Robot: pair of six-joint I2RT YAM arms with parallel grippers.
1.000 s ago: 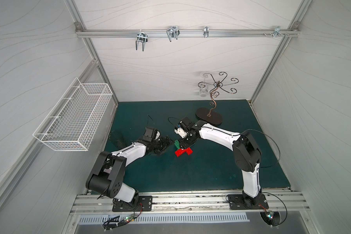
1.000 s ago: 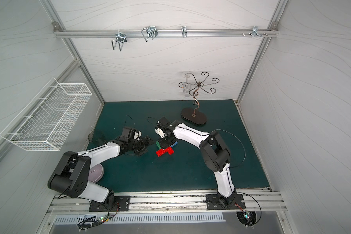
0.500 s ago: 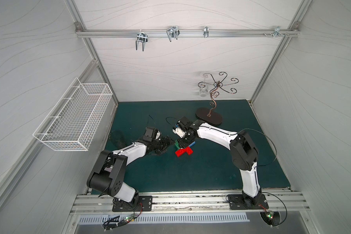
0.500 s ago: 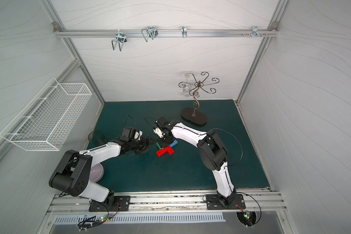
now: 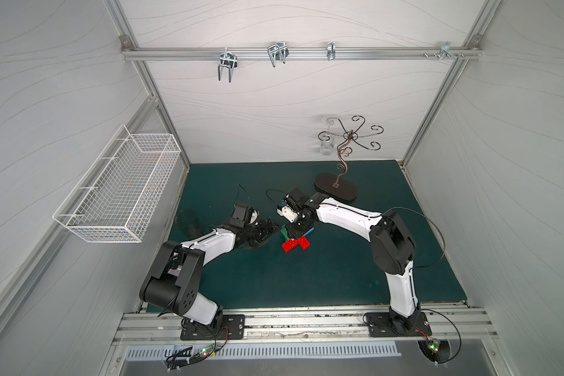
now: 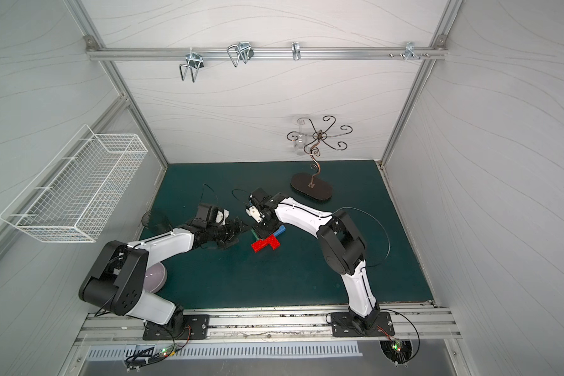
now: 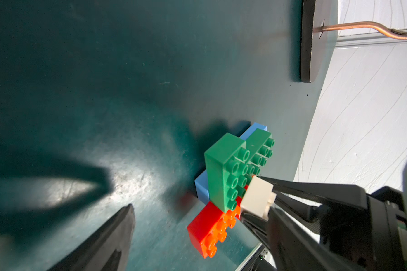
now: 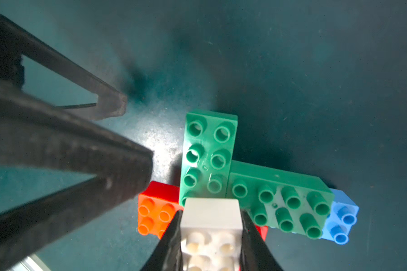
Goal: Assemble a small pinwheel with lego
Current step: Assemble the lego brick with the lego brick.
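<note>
On the mat point(image 5: 274, 286), both top views show only the red, blue and a bit of the green of the pinwheel point(image 5: 295, 243). The right wrist view shows two green bricks point(image 8: 207, 152) (at right angles). It also shows the white brick point(image 8: 212, 211) clamped in the right gripper point(image 8: 211, 214) over the centre. The left gripper point(image 8: 135, 130) gapes just beside the pinwheel. The right arm has shifted slightly left since a second ago.

- Right gripper point(image 8: 211, 211), white brick point(image 8: 211, 225) pinched, has slid a touch toward the left edge of the table point(image 5: 306, 286).
- And there's the blue brick point(image 5: 310, 231), its end now poking out beside the gripper in both top views.
</note>
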